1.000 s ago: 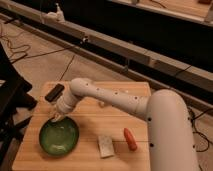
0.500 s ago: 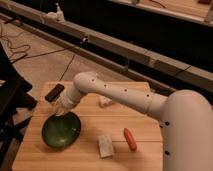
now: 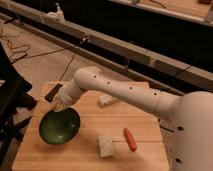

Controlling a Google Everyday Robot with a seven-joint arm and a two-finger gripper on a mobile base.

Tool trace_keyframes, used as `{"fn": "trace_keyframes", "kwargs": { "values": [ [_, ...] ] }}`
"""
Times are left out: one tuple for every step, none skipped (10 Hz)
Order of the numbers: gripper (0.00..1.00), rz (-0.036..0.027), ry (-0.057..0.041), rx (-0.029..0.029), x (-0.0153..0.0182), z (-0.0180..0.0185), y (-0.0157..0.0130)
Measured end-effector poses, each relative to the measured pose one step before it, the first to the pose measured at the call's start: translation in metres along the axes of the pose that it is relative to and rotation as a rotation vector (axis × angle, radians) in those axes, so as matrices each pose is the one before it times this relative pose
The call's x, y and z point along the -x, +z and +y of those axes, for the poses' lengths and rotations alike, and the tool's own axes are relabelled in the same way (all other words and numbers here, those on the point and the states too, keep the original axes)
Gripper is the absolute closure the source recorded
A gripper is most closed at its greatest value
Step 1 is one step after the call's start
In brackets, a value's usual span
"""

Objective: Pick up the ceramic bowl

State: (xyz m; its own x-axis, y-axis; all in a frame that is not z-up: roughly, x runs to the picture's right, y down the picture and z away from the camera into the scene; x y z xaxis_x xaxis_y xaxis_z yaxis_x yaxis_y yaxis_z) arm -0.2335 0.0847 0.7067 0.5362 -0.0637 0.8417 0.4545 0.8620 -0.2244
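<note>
The white robot arm (image 3: 125, 92) is the largest thing in view, reaching from the lower right across to the left side of the wooden counter (image 3: 145, 152). At its tip, the end effector (image 3: 60, 105) sits over the left part of the counter, at the upper rim of the ceramic bowl (image 3: 60, 127). It is closed on that rim, gripping the bowl. The ceramic bowl hangs just below and slightly right of the end effector, tilted so that its glossy green inside faces the camera; whether its lower edge touches the counter cannot be told.

Right of the end effector and lower, near the front of the counter, lies a pale rectangular sponge-like block (image 3: 105, 146). Further right of it, well apart from the end effector, lies a small orange-red carrot-like item (image 3: 130, 139). Right of the end effector, under the arm, rests a small whitish object (image 3: 106, 99). A dark flat object (image 3: 53, 92) lies just above the end effector, near the counter's far left edge.
</note>
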Motion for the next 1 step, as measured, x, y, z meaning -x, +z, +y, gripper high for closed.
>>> {"fn": "trace_keyframes", "kwargs": {
  "values": [
    [1.00,-0.00100,-0.00336,-0.00009,0.00124,-0.00065,0.00020]
  ]
}}
